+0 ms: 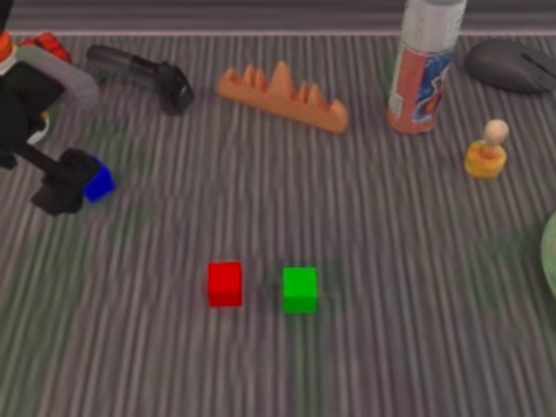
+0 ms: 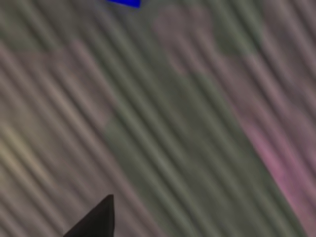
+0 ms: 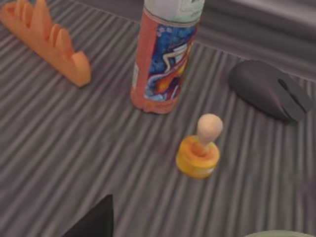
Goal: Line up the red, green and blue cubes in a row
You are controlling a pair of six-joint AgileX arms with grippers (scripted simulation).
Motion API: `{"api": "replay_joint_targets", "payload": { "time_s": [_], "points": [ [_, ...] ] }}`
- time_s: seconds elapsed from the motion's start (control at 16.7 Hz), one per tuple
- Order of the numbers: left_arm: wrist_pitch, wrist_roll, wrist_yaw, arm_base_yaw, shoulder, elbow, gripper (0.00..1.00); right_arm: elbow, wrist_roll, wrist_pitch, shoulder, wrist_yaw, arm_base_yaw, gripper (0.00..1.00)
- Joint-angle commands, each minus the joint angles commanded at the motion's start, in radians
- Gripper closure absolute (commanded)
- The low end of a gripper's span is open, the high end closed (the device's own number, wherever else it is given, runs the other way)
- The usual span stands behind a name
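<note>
The red cube [image 1: 224, 283] and the green cube [image 1: 300, 289] sit side by side near the middle front of the table, a small gap between them. The blue cube [image 1: 99, 182] lies at the far left, right beside my left gripper [image 1: 69, 184]. In the left wrist view the blue cube [image 2: 126, 2] shows only at the frame's edge, well ahead of one dark fingertip [image 2: 101, 217], and nothing lies between the fingers, so the gripper is open. My right arm is out of the top view. One of its fingertips [image 3: 98, 219] shows over the back right of the table, holding nothing.
Along the back stand a black tool [image 1: 148, 74], an orange spiked rack [image 1: 282, 97], a tall printed can [image 1: 421, 74] and a grey mouse [image 1: 512, 65]. A yellow stamp with a wooden knob [image 1: 486, 152] stands at the right, and a pale green rim [image 1: 549, 252] sits at the right edge.
</note>
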Motion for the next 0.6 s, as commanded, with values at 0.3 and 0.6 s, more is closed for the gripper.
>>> {"api": "replay_joint_targets", "payload": {
  "time_s": [0.3,0.6],
  "points": [
    [-0.182,0.126,-0.033,-0.001,0.398,0.398,0.00,-0.331,0.132,0.206,-0.344,0.025,-0.108,0.00],
    [-0.236,0.209,-0.050,0.010,0.611,0.668,0.00,-0.521,0.212,0.333,-0.557,0.047,-0.165,0.00]
  ]
}}
